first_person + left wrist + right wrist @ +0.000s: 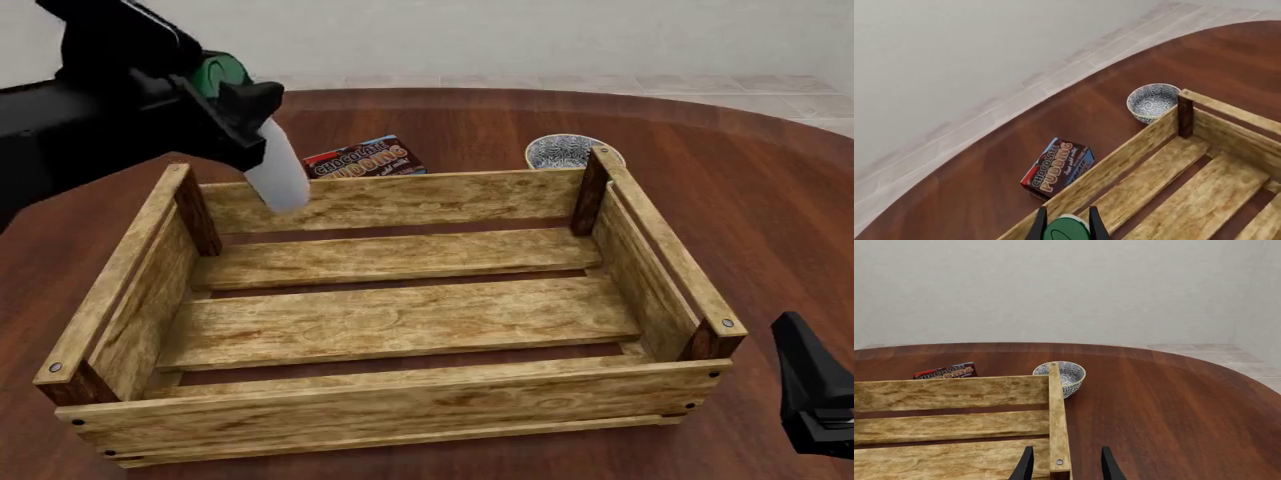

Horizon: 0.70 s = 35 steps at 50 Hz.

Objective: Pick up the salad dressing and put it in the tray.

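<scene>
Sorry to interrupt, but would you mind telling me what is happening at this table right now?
The left tool holds the salad dressing bottle by its green-capped end, tilted in the air over the back left corner of the wooden tray. The bottle is not set down yet, and the tray has nothing in it. The right tool is open and holds nothing, near the tray's right front corner. A pudding box and a bowl sit behind the tray.

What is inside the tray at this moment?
Only bare slats show inside the tray. The salad dressing hangs in the left gripper above its far left corner. The near wall hides a strip of floor.
</scene>
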Available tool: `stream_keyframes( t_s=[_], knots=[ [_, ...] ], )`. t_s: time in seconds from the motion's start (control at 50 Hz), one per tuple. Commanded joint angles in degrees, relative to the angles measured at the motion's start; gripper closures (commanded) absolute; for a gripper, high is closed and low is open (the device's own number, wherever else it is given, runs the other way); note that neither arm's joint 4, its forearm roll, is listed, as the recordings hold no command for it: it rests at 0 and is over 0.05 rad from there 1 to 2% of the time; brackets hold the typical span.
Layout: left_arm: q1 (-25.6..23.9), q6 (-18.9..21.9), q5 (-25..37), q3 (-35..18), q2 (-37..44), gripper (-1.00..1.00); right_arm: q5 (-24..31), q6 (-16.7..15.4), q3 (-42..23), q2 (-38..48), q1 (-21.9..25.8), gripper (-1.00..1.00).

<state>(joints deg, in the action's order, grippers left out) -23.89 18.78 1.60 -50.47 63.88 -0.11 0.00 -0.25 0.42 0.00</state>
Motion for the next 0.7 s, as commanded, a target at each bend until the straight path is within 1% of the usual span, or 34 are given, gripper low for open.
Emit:
stream_keyframes(
  t_s=[0.02,0.1,0.36,0.44,0.7],
  knots=[
    [-4.7,2.3,-3.2,0.2,4.2,1.00,0.0,0.0,0.0,0.0,0.0,-1.00],
    [-5.6,3.4,-4.7,0.9,5.6,1.00,0.0,0.0,0.0,0.0,0.0,-1.00],
    [-10.4,3.6,-9.4,0.5,13.7,1.00,0.0,0.0,0.0,0.0,0.0,-1.00],
    [-11.5,3.7,-11.2,0.4,17.4,1.00,0.0,0.0,0.0,0.0,0.0,-1.00],
    [-12.8,3.7,-14.4,0.4,23.9,1.00,0.0,0.0,0.0,0.0,0.0,-1.00]
  ],
)
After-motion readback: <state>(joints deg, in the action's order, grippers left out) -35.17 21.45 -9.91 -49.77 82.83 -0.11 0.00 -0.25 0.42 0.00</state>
